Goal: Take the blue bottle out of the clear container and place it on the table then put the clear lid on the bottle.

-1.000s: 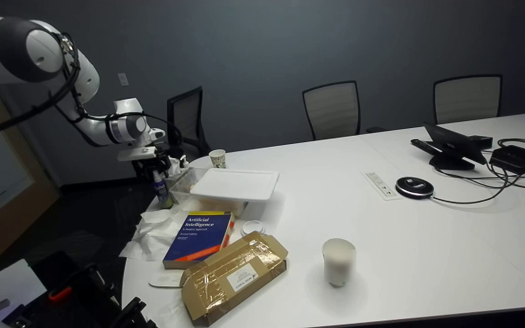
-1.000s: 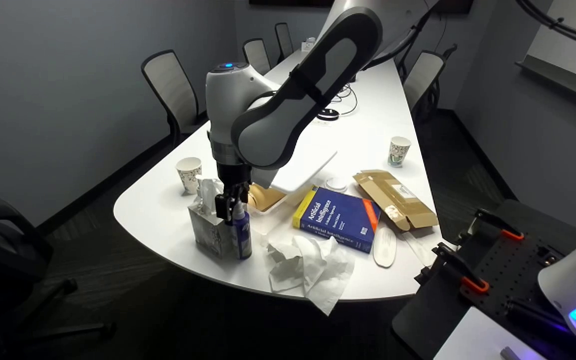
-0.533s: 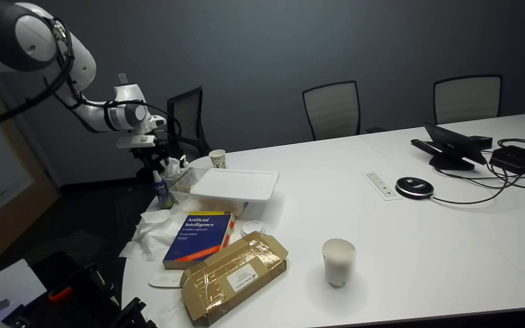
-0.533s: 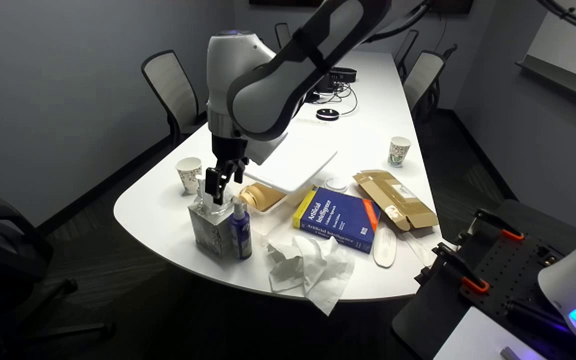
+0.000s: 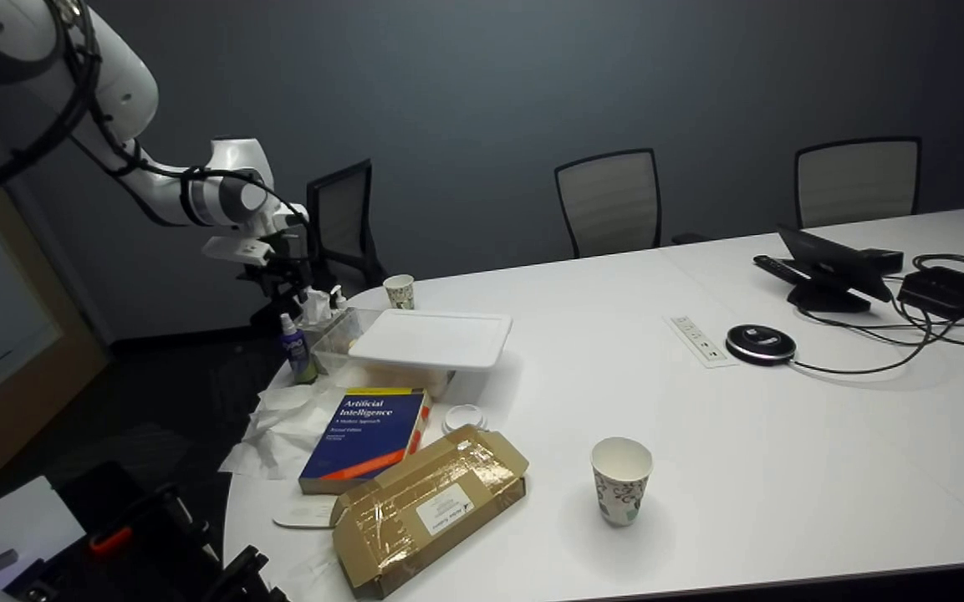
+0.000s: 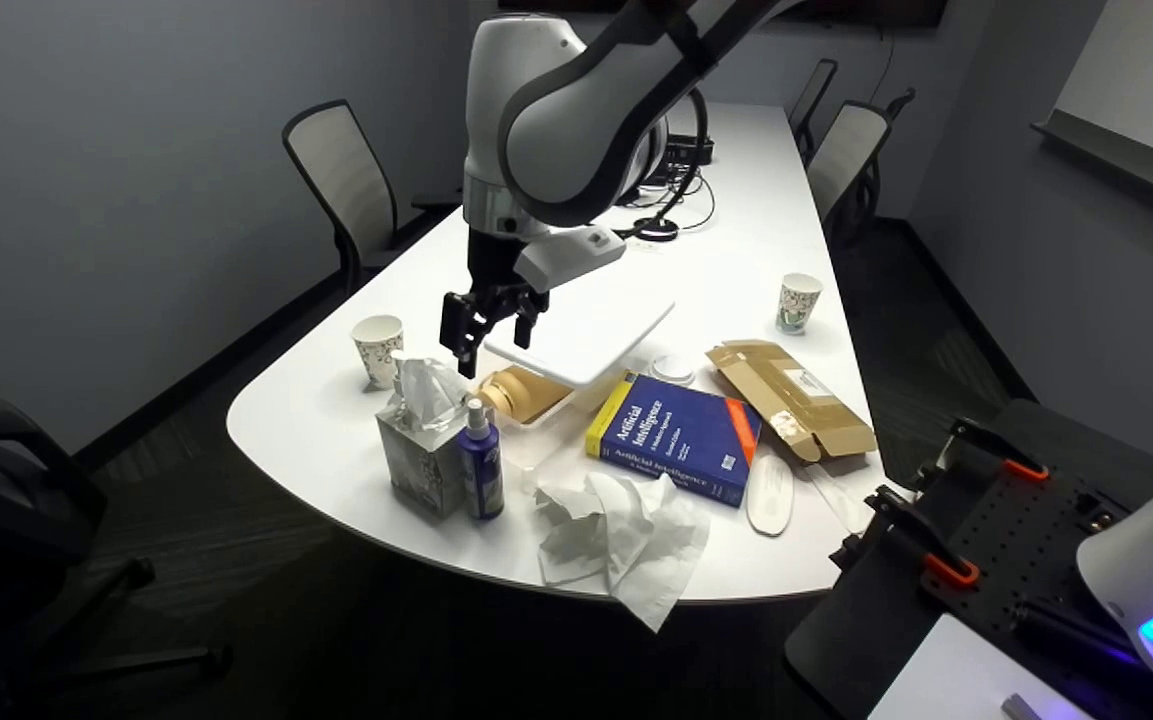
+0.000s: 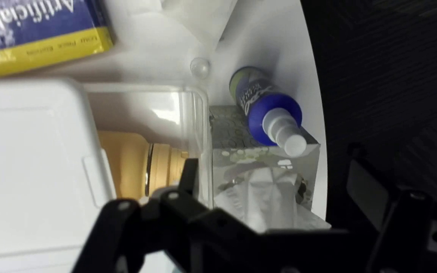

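Wall point(image 6: 166, 170): plain matte grey, at the left in an exterior view.
Floor point(image 6: 276, 620): dark carpet with faint streaks.
Table point(image 6: 306, 425): smooth white top, its near end broadly rounded.
Chair point(image 6: 339, 170): black frame, pale mesh back, beyond the table.
Paper cup point(image 6: 377, 345): upright on the table, white with a printed leafy pattern.
Tissue box point(image 6: 421, 468): silvery, patterned card, a white tissue sticking up from its top.
Blue bottle point(image 6: 481, 465): upright on the table, outside the clear container and just beside the tissue box; white spray top, pale label lettering that I cannot read for certain.
Gripper point(image 6: 494, 356): black, raised above the table, fingers spread wide, holding nothing.
Clear lid point(image 7: 200, 68): small, round, see-through, on the table near the blue bottle and apart from it.
Clear container point(image 6: 541, 440): see-through plastic with rounded corners, a tan bottle point(image 7: 123, 159) lying on its side inside.
White lid point(image 6: 586, 350): flat plastic, lying across part of the clear container.
Book point(image 6: 676, 430): blue cover, yellow and orange bands; "Artificial Intelligence" and "Second Edition" can be read.
Cardboard box point(image 6: 771, 378): brown, shiny tape, white label, print too small to read.
Whiteboard point(image 6: 1151, 100): smooth pale panel with a dark tray below.
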Available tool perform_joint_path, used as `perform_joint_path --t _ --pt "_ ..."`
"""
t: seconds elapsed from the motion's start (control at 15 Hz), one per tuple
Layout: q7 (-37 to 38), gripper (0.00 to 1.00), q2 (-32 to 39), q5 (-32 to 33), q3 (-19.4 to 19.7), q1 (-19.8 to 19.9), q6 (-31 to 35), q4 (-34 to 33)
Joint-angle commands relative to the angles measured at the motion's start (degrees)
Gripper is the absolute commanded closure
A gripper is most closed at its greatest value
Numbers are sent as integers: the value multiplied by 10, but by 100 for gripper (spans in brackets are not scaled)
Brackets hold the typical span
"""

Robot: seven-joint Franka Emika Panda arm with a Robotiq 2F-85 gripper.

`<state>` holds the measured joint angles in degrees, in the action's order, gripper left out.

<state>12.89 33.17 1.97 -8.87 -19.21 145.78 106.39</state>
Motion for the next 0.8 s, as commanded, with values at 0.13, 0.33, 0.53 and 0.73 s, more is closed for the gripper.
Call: perform_joint_path --t 0.13,0.33,0.53,0.73 --pt "102 0 -72 -71 -2 -4 27 124" --pt "144 0 -72 -108 -1 -4 71 164" --pt "160 0 -56 -136 2 -2 123 190" --pt "137 0 -22 -143 4 5 171 189"
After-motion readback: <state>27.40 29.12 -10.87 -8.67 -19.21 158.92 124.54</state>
